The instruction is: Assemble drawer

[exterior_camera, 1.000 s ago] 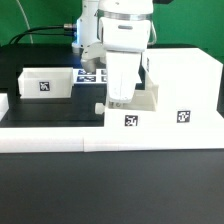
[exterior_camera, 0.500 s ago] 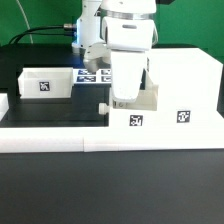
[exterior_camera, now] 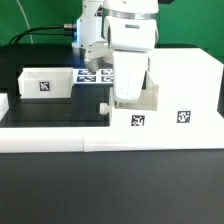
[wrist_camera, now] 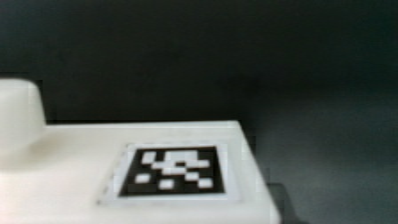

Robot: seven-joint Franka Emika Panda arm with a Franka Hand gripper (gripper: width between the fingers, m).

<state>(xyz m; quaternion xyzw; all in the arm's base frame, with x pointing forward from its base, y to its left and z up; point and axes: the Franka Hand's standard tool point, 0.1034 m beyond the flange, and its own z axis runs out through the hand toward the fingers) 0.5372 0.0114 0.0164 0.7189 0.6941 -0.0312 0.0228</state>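
The drawer shell (exterior_camera: 190, 85) is a tall white box at the exterior view's right. One knobbed tray (exterior_camera: 122, 119) sits against its left side, its knob (exterior_camera: 103, 107) pointing left. My gripper (exterior_camera: 130, 97) reaches down into this tray from above, and its fingertips are hidden behind the tray wall. A second tray (exterior_camera: 45, 83) lies apart at the left. The wrist view shows a white tagged surface (wrist_camera: 71, 150) close up and a rounded white part (wrist_camera: 15, 110). No fingers show there.
The marker board (exterior_camera: 92, 75) lies flat behind the trays, partly hidden by the arm. The long low white border wall (exterior_camera: 60, 143) runs along the front. The table top (exterior_camera: 50, 108) is black.
The gripper and the tray under it moved together to the exterior view's right, toward the shell. Most of that shift came in the first half second. The left tray has not moved.
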